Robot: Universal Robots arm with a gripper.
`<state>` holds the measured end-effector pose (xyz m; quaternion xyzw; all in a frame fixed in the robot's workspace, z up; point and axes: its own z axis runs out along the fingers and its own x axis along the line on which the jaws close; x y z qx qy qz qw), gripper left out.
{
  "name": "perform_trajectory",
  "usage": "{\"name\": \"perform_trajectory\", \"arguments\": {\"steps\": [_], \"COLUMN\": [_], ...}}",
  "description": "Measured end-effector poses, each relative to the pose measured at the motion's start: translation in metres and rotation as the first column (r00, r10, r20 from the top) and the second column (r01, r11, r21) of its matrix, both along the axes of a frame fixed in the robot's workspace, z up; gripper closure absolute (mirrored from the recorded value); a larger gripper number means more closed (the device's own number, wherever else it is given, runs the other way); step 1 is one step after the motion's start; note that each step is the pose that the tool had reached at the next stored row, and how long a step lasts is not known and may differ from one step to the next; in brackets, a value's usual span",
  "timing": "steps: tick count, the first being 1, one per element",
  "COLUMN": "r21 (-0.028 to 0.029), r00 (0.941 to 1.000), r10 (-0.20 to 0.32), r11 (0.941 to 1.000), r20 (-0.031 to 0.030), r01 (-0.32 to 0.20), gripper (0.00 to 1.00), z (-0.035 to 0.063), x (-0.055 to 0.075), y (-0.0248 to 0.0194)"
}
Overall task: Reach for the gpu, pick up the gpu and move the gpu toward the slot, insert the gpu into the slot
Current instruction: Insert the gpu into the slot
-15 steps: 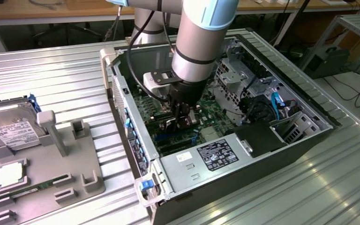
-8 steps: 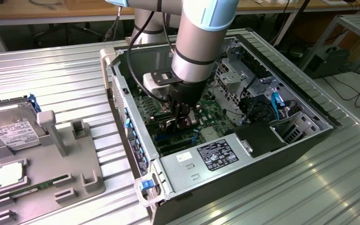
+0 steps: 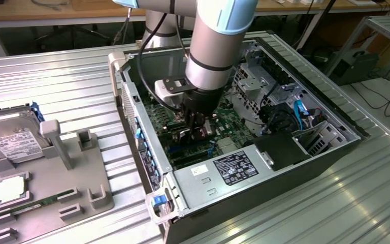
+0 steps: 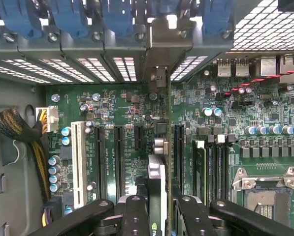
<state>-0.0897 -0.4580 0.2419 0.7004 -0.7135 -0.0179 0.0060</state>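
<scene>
The gpu (image 4: 159,196), seen edge-on in the wrist view as a thin upright card, stands between the gripper's (image 4: 159,216) two black fingers (image 4: 136,216), which are clenched on its upper edge. Its silver bracket (image 4: 159,54) reaches the perforated rear wall of the computer case (image 3: 330,109), beneath a row of blue retention clips (image 4: 70,17). The card rises from the green motherboard (image 4: 122,105), in line with the black expansion slots (image 4: 119,157) and beside a white slot (image 4: 79,162); whether its lower edge is fully seated cannot be judged from this angle.

Handling, as a judgement: the card looks light and stiff but fragile, with exposed components on its faces and a contact edge that would not tolerate sideways force. The present hold across the bare top edge, near mid-length, seems suitable, keeping it plumb and clear of the soldered parts.

In the exterior view the arm (image 3: 215,46) descends into the open case, the gripper (image 3: 193,133) low over the board. Nearby inside the case are capacitors (image 4: 212,112), an empty processor socket (image 4: 265,196) and a braided cable bundle (image 4: 18,130). Outside, on the ribbed metal table (image 3: 59,86), a grey fixture tray (image 3: 53,178) carries a hard drive (image 3: 12,142) and a memory stick (image 3: 29,209).
</scene>
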Motion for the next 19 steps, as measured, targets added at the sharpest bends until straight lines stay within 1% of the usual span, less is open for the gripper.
{"name": "perform_trajectory", "arguments": {"steps": [1,2,3,6,17,18,19], "r21": [0.0005,-0.0007,-0.0006,0.0004,0.0004,0.0038,0.0027], "r00": [1.0000,1.0000,1.0000,1.0000,1.0000,1.0000,1.0000], "r10": [0.000,0.000,0.000,0.000,0.000,-0.001,-0.001], "r11": [1.0000,1.0000,1.0000,1.0000,1.0000,1.0000,1.0000], "r20": [0.0004,-0.0004,-0.0004,0.0000,0.0000,0.0010,0.0011], "r01": [0.000,0.000,0.000,0.000,0.000,0.001,0.001], "gripper": [0.73,0.73,0.73,0.73,0.73,0.72,0.72], "z": [-0.0018,-0.0037,-0.0043,-0.0047,-0.0047,-0.0059,-0.0059], "x": [0.0000,-0.0002,-0.0003,-0.0003,-0.0003,-0.0003,-0.0004], "y": [0.0000,-0.0001,-0.0001,0.0000,0.0000,0.0005,0.0003]}}
